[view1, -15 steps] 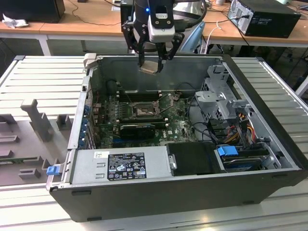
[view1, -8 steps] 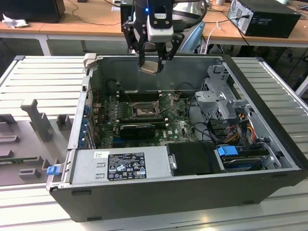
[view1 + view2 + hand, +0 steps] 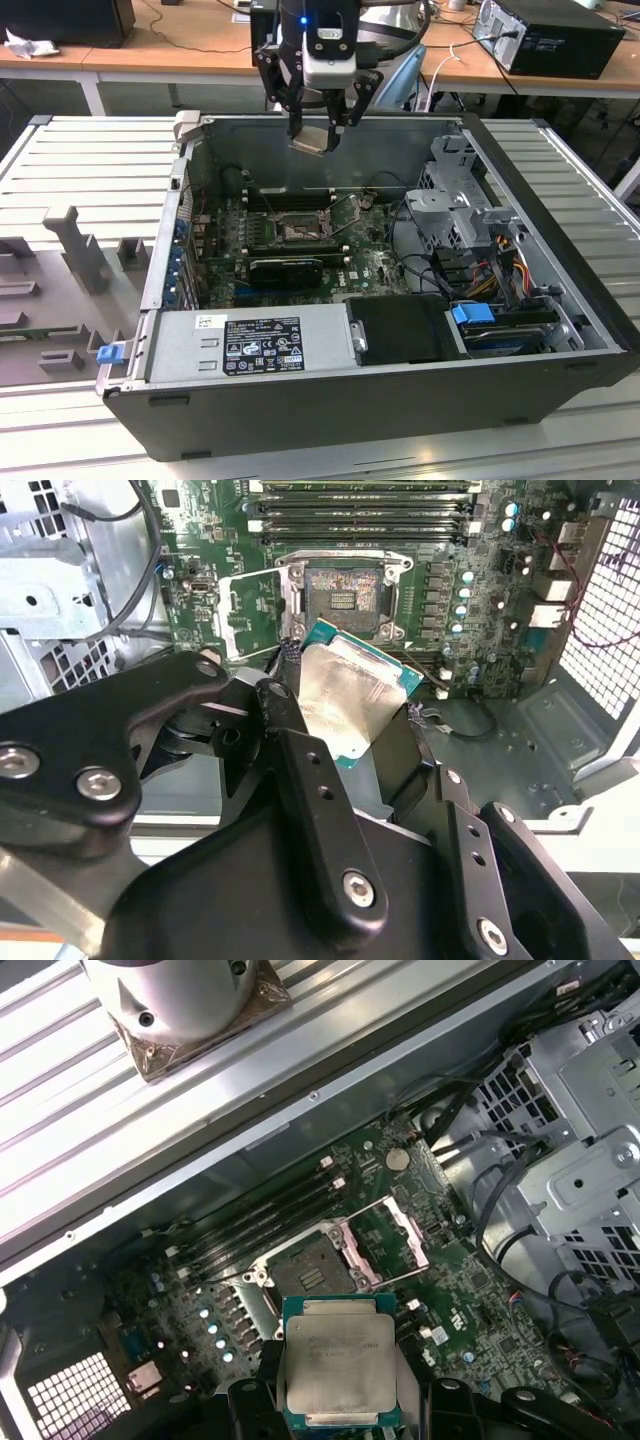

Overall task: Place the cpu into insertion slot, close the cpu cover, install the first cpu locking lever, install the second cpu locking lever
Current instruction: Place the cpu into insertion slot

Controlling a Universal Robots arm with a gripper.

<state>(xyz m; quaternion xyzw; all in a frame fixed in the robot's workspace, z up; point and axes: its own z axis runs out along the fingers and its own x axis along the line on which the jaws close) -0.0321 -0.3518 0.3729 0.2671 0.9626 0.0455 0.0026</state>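
Gripper (image 3: 317, 132), top centre of the exterior view, closed tight on the cpu (image 3: 310, 143) above the case (image 3: 330, 410); insertion slot (image 3: 297, 230) mid-frame bare, cpu cover (image 3: 400, 1245) swung open, nothing seated or latched yet.

Our gripper (image 3: 318, 133), clamped on the cpu (image 3: 311, 143), hangs above the open case (image 3: 400, 410), and we see clear air between it and the board (image 3: 372, 262) below. Below and ahead of the chip, the insertion slot (image 3: 308, 1278) lies uncovered; its cpu cover (image 3: 393, 1243) stands tipped up along one edge of the slot. The memory slots (image 3: 262, 1215) line another edge. Toward the exterior view's right of the gripper, the drive cage (image 3: 455, 205) and loose cables (image 3: 500, 1195) narrow the way down.
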